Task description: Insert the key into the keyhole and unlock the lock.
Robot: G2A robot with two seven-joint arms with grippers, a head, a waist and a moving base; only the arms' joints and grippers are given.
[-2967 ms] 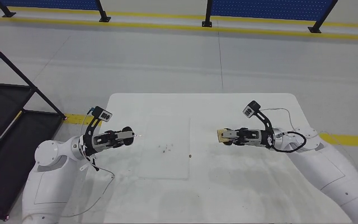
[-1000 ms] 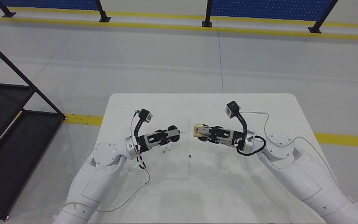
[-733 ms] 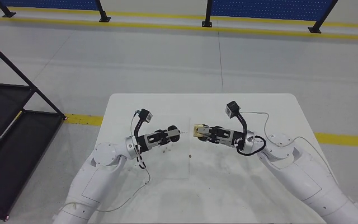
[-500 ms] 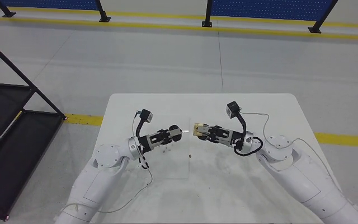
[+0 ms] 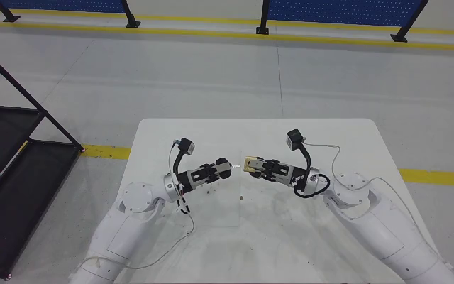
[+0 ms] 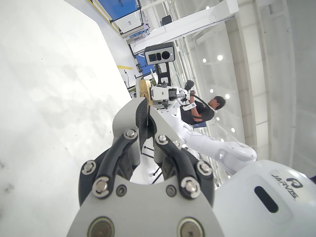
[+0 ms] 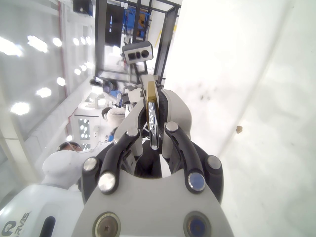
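Over the middle of the white table my right gripper is shut on a brass padlock. Its flat brass end faces the left arm. In the right wrist view the padlock sits between the pads, with its silver shackle pointing back into the gripper. My left gripper is shut on a small silver key, whose tip is just short of the padlock. In the left wrist view the fingers are pressed together and hide the key, and the padlock is right beyond them.
A small brown crumb lies on the table below the grippers, with dark specks near the left arm. A black metal rack stands on the floor off the table's left side.
Both arms came in from the table's sides to its middle. Over the last second the left gripper edged right, closing the gap between key and padlock.
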